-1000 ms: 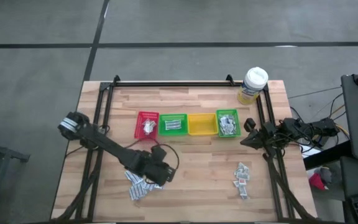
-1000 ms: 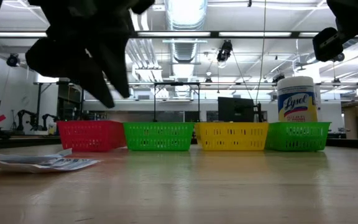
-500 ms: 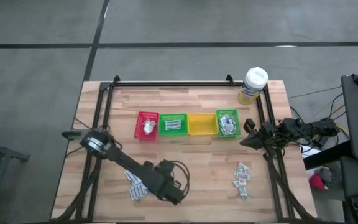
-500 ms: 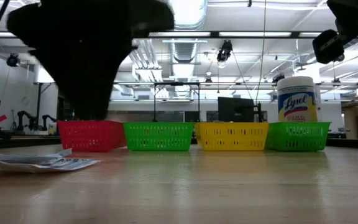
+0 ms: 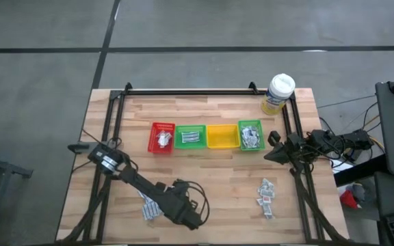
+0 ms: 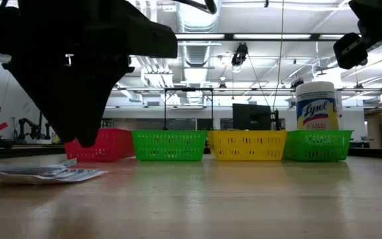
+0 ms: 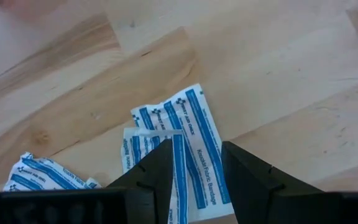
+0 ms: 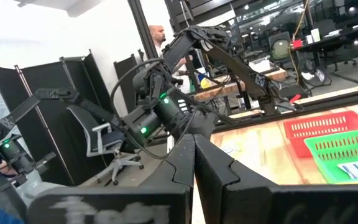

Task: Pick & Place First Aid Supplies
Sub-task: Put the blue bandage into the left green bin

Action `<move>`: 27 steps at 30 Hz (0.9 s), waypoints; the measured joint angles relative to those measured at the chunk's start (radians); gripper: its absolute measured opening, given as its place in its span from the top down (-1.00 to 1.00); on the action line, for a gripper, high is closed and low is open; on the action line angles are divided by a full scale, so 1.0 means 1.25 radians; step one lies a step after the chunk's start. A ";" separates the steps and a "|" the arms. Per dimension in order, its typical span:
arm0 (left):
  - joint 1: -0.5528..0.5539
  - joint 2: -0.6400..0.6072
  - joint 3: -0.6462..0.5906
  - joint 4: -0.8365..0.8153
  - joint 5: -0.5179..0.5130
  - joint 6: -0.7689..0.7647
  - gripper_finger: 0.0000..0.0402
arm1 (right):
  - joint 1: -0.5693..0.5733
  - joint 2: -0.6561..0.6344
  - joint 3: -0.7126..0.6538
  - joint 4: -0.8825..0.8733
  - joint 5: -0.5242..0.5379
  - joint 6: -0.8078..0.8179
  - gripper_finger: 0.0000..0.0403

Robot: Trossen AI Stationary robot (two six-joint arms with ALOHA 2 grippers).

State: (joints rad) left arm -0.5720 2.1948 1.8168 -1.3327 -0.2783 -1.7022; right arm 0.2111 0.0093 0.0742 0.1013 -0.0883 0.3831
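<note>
White-blue first aid sachets (image 7: 188,127) lie flat on the wooden table in a small pile (image 5: 149,205) near the front left. My left gripper (image 7: 197,163) hangs over them, pointing steeply down, open, with one sachet showing between its fingers. In the low view its tip (image 6: 78,136) stands clear above the table. A second pile of sachets (image 5: 267,195) lies at the front right. My right gripper (image 8: 194,158) is shut and waits level at the table's right edge (image 5: 273,145).
A row of small bins stands at mid-table: red (image 5: 163,137), green (image 5: 191,137), yellow (image 5: 221,136), green (image 5: 251,135), some holding sachets. A wipes tub (image 5: 279,93) stands at the far right corner. Bare wood lies between the two piles.
My left gripper has moved toward the table's near edge and a little to the right, sinking somewhat. It has tipped from a shallow slant to pointing steeply down over the left pile. The sachets lie as before.
</note>
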 joint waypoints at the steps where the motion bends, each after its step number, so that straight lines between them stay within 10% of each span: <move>1: 0.000 0.000 0.000 0.001 0.000 -0.001 0.35 | 0.000 0.000 0.000 0.000 0.000 -0.001 0.96; 27: -0.005 -0.001 -0.043 0.004 0.108 -0.045 0.35 | 0.000 0.000 0.000 0.000 0.000 -0.041 0.96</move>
State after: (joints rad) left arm -0.5781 2.1939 1.7632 -1.3273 -0.1430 -1.7585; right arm 0.2111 0.0093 0.0742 0.1009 -0.0879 0.3325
